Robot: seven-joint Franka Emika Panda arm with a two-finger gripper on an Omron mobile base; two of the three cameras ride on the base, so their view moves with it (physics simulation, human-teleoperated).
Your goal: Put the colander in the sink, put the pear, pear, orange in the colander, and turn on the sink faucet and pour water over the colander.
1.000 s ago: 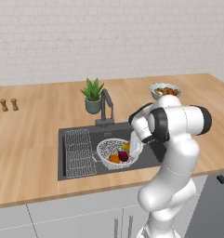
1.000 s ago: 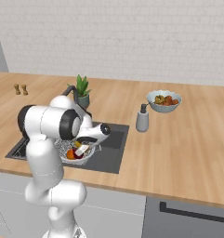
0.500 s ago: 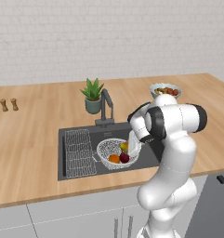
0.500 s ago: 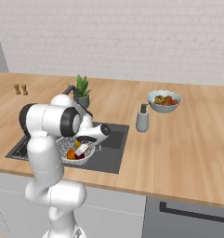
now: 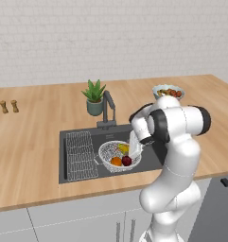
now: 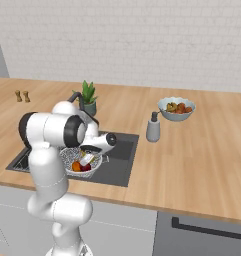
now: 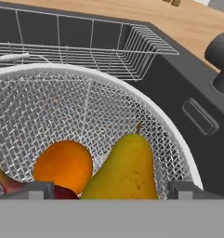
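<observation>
The white-grey mesh colander (image 5: 110, 153) (image 6: 72, 159) (image 7: 85, 107) sits in the dark sink (image 5: 70, 176) (image 6: 123, 150). Inside it lie a yellow pear (image 7: 125, 172) (image 5: 123, 148), an orange (image 7: 62, 165) (image 5: 116, 161) (image 6: 77, 166) and a dark red pear (image 7: 5, 182) (image 5: 127, 161). My gripper (image 7: 111, 190) (image 5: 134, 146) (image 6: 87, 159) hangs low over the colander's right side and is open. Its fingertips (image 7: 36, 189) stand on either side of the yellow pear with a gap on each side. The dark faucet (image 5: 108, 111) (image 6: 76, 97) stands behind the sink, with no water running.
A wire basket (image 5: 81, 149) (image 7: 85, 51) lies in the sink's left half. A potted plant (image 5: 94, 98) stands behind the faucet. A grey bottle (image 6: 153, 127) and a pale fruit bowl (image 6: 176, 109) are on the counter to the right. Two small shakers (image 5: 7, 106) stand far left.
The jaws have spread wider, and the yellow pear rests loose in the colander. The arm stays in about the same place over the colander.
</observation>
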